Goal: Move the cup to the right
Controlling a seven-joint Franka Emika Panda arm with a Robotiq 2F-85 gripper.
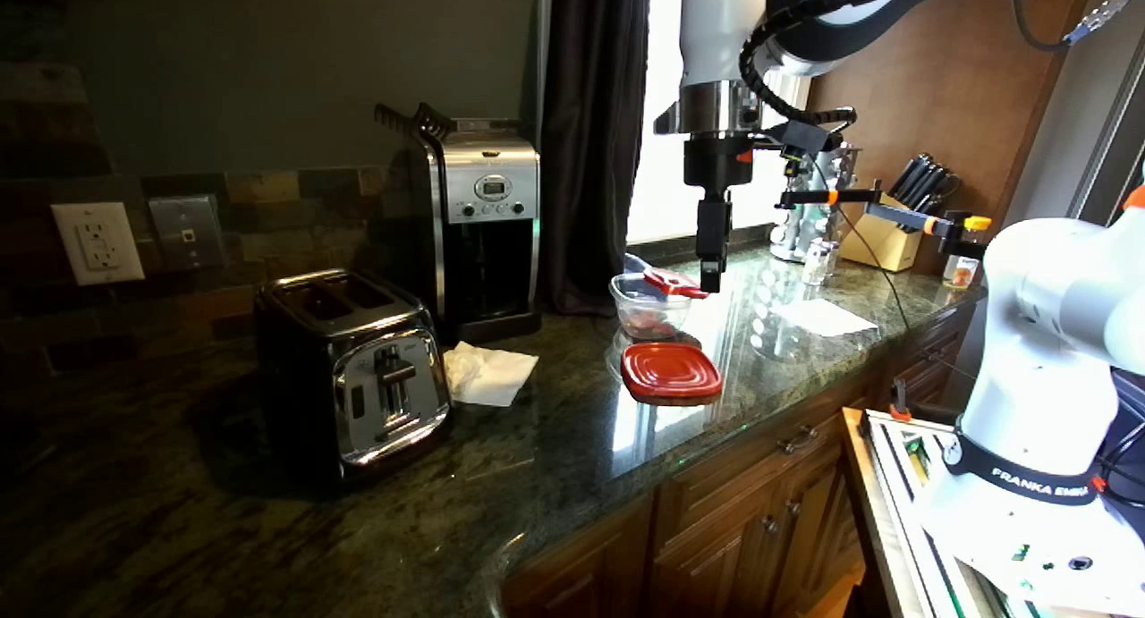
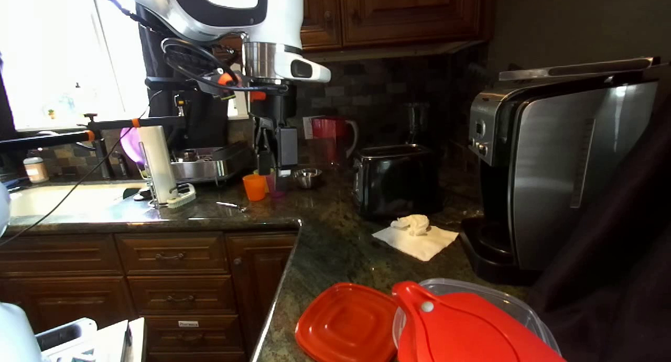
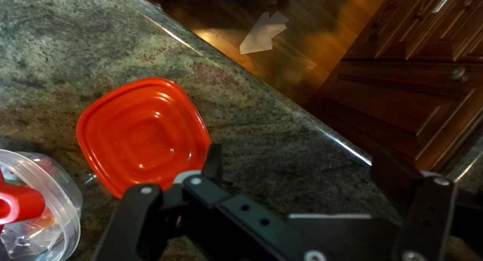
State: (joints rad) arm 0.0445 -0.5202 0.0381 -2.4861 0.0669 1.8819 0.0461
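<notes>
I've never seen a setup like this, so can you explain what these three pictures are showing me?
The white machine is a robot arm ending in a black two-fingered gripper. Two pictures come from cameras standing outside the robot; the third is from a camera on its wrist, looking down. On the stone counter you can see a toaster, a coffee maker, some white paper, a red lid and a clear container. In an exterior view there are also an orange cup and, partly hidden, a purple-pink cup. Nothing is held: the gripper stands open.
</notes>
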